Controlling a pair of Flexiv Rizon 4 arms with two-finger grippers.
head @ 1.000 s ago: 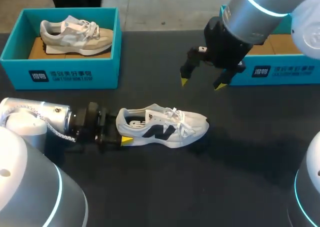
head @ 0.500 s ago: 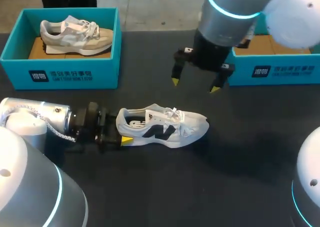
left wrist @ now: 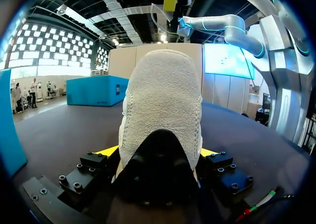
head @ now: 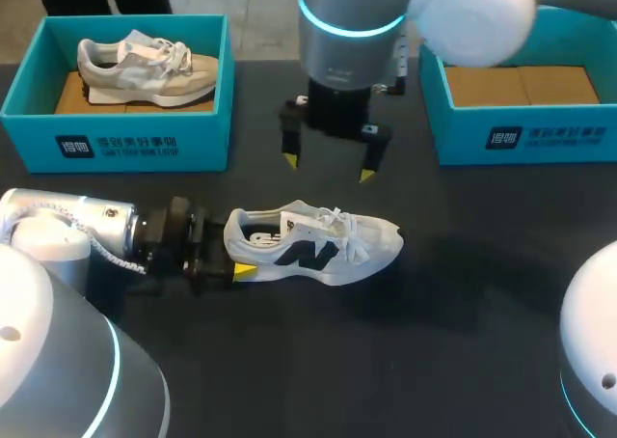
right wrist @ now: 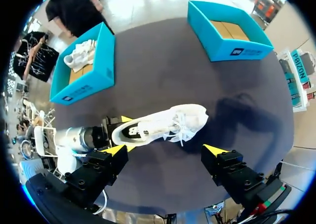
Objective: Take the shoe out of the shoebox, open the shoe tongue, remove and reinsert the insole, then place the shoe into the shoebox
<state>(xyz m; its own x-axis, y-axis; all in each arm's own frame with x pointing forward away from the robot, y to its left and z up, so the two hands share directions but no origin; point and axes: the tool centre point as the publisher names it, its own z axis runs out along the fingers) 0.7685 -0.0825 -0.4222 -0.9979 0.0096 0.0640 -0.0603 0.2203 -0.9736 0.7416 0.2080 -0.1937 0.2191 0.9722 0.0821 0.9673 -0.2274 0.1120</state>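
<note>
Left gripper (left wrist: 157,152) clamps the heel of the white shoe (head: 318,245); right gripper (head: 328,168) hovers, fingers apart, with that shoe below it.

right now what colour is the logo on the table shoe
Black logo on a white shoe; best in head view.

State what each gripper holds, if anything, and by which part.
The left gripper clamps the white fabric sneaker with the black logo by its heel. The right gripper, open, holds nothing.

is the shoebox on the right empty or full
Empty: the right shoebox shows only its bare brown floor; the white shoe lies outside it.
</note>
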